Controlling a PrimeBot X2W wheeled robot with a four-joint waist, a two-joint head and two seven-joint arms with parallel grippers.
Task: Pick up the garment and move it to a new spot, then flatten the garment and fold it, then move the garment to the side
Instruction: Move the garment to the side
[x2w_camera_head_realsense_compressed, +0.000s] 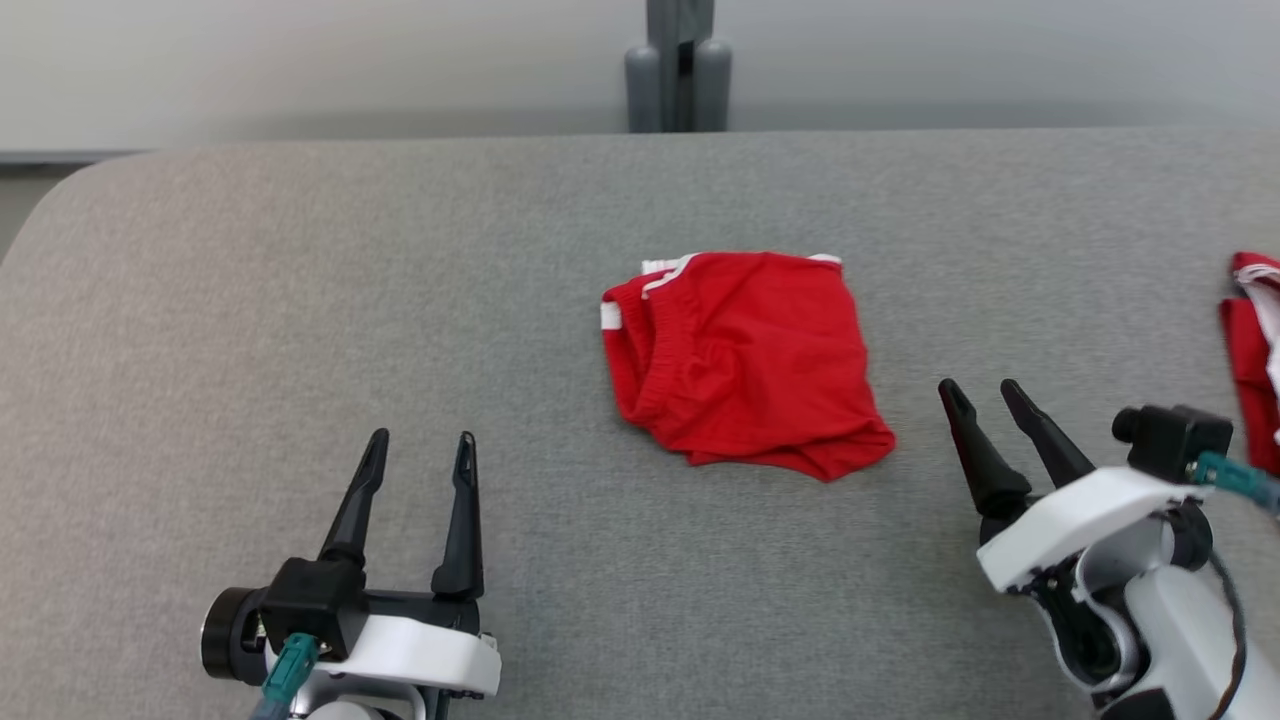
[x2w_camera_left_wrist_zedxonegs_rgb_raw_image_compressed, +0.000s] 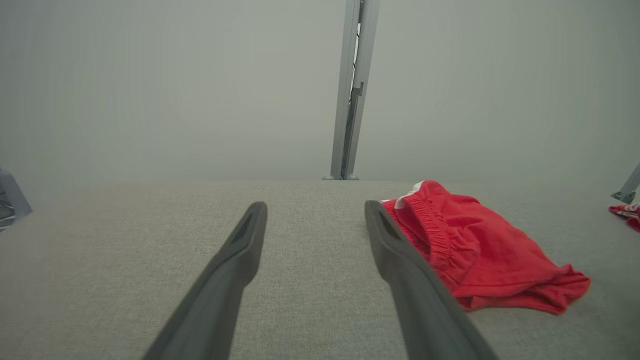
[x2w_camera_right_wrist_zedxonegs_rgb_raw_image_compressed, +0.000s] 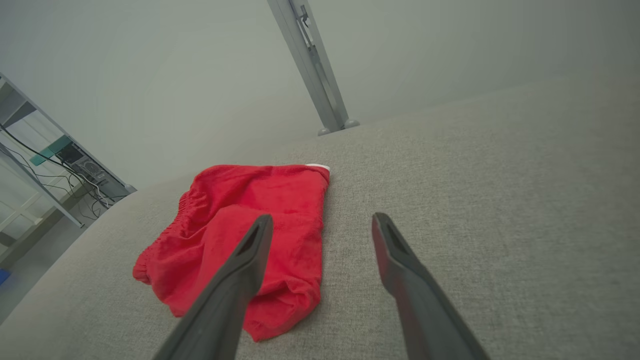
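Garment (x2w_camera_head_realsense_compressed: 745, 360): red shorts with white trim, folded into a rumpled square, lying at the middle of the bench (x2w_camera_head_realsense_compressed: 300, 300).
My left jaws: released and empty, poised above bare bench at my near left, well apart from the garment.
My right jaws: released and empty, near the garment's lower right corner, apart from it.
Red cloth (x2w_camera_head_realsense_compressed: 1255, 350): at the bench's right edge; possibly a second garment, cropped.
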